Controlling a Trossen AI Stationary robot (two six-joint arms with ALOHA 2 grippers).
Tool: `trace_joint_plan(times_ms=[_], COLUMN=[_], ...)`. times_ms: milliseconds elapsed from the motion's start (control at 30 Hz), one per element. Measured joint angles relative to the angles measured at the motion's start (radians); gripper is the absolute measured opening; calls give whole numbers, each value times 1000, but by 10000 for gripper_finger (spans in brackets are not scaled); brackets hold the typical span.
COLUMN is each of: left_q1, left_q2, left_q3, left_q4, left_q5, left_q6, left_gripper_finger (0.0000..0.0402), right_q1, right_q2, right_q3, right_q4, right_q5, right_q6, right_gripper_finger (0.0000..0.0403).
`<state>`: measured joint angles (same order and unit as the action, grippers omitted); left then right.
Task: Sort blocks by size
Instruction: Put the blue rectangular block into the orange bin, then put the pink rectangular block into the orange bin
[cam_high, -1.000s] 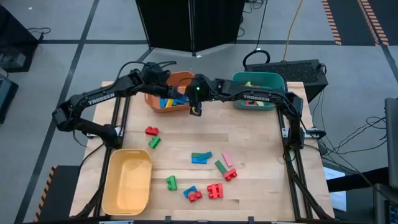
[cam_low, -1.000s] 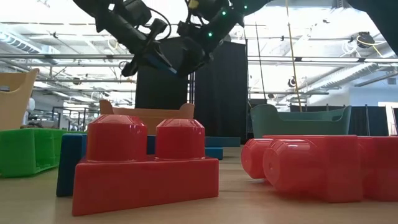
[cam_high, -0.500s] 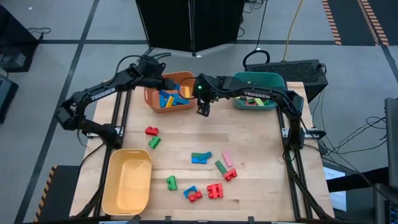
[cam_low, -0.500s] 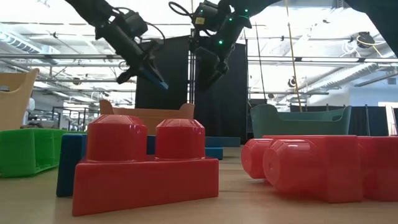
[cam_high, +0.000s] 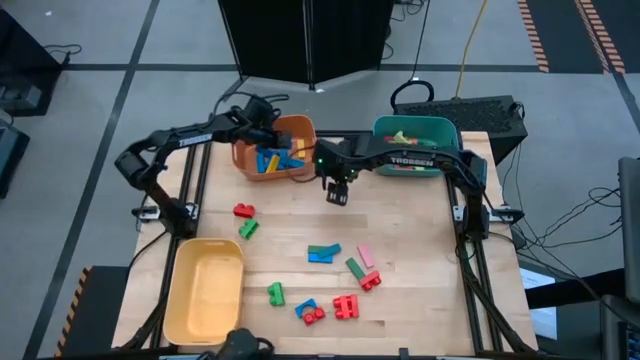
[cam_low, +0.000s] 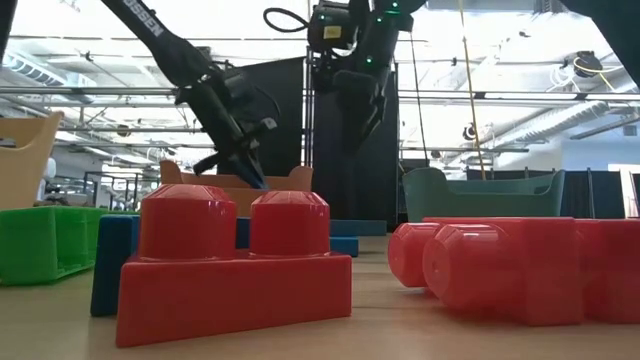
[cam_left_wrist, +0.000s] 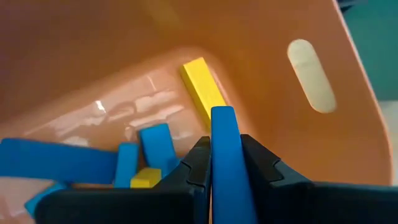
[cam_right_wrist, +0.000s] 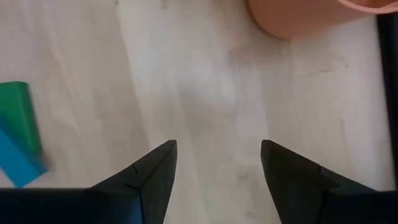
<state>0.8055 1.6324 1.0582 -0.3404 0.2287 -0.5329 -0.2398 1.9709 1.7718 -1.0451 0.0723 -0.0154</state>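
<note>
2 grippers | left gripper (cam_left_wrist: 225, 163) pinching blue bar (cam_left_wrist: 225, 155) over orange bin (cam_left_wrist: 348, 143) | right gripper (cam_right_wrist: 217, 165) apart

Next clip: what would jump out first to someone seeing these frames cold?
First, the left gripper over the orange bin at the table's far edge, shut on a flat blue bar, with more blue and yellow pieces already inside. Beside the bin, the right gripper hangs open and empty above bare wood. Nearer the front lie the scattered blocks in red, green, blue and pink, with an empty yellow bin at the front left.

Bright even light, blurred wrist views
</note>
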Motion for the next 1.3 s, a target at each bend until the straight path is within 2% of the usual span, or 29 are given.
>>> trace_joint_plan(times_ms=[400, 767, 900, 1100, 1300], left_q1=[-3, -3, -7, -15, -31], left_q2=[50, 9, -31, -141, -277], left_q3=[0, 0, 0, 0, 0], left_q4=[57, 56, 43, 43, 43], left_q5=[-11, -8, -1, -7, -56], left_q6=[-9, -36, -37, -57, -56], left_gripper_finger=[53, 142, 163, 166, 166], right_q1=[94, 137, 137, 137, 130], right_q2=[0, 0, 0, -31, -181], right_q3=[0, 0, 0, -23, -223], right_q4=[-11, -66, -68, -48, 95], right_q5=[2, 9, 9, 14, 11], right_q6=[100, 125, 134, 122, 149], right_gripper_finger=[217, 217, 217, 217, 217])
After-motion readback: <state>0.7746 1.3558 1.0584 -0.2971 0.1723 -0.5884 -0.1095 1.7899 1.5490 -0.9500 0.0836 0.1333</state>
